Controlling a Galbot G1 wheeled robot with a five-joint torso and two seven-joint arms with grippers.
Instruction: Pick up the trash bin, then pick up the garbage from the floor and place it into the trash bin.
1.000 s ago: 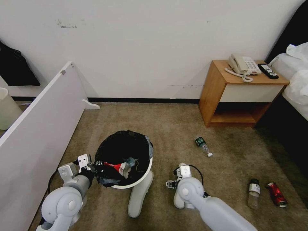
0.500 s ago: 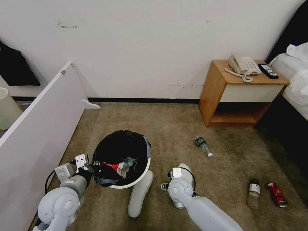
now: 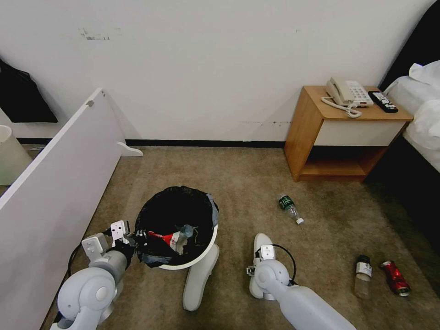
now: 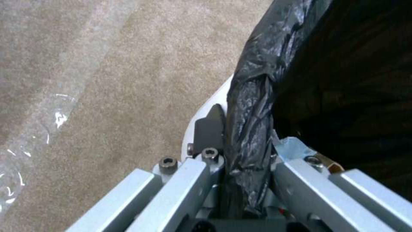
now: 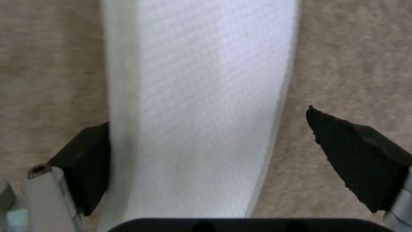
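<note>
While the left hand [image 4: 247, 180] stays pinched on the trash bin [image 3: 201, 256] rim, the right hand [image 5: 206, 154] straddles a white slipper [image 5: 197, 106] on the floor [image 3: 256, 183], fingers spread wide; it should close squarely across the slipper before lifting toward the bin.

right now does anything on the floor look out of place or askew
Yes. The round white plastic bin lined with a black bag tilts, its rim pinched by the left gripper. Two white fabric slippers, two small plastic bottles and a crushed red can litter the beige carpet.
</note>
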